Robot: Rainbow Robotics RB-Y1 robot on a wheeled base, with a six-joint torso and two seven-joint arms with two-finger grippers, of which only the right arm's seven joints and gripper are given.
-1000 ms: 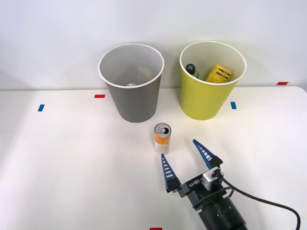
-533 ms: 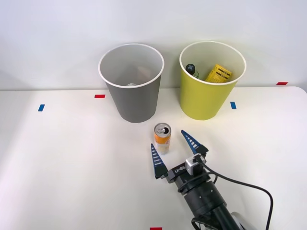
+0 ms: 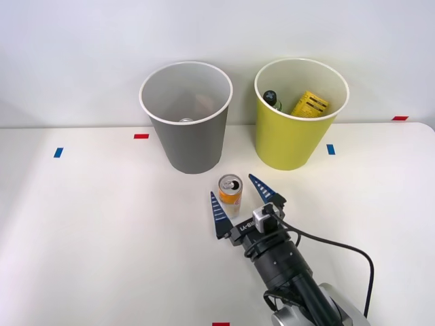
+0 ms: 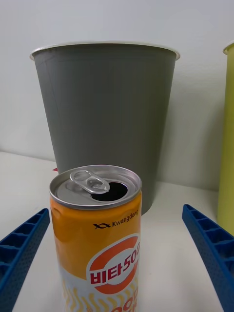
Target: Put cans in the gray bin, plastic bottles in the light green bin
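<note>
An orange can (image 3: 230, 191) with an opened silver top stands upright on the white table in front of the gray bin (image 3: 187, 136). My right gripper (image 3: 238, 196) is open, one blue finger on each side of the can, not touching it. The wrist view shows the can (image 4: 97, 239) close up between the fingers (image 4: 22, 248), with the gray bin (image 4: 105, 112) behind it. Inside the gray bin lies another can's silver top (image 3: 186, 120). The light green bin (image 3: 297, 132) holds a clear bottle with a dark cap (image 3: 272, 98) and a yellow ribbed item (image 3: 310, 104).
The two bins stand side by side at the back of the table, near the wall. Small red (image 3: 141, 136) and blue (image 3: 58, 153) tape marks lie on the tabletop. The light green bin's edge (image 4: 227, 146) sits beside the gray one in the wrist view.
My right gripper has moved forward and left across the table, from in front and right of the orange can to straddling it. It stayed open. The can has not moved.
</note>
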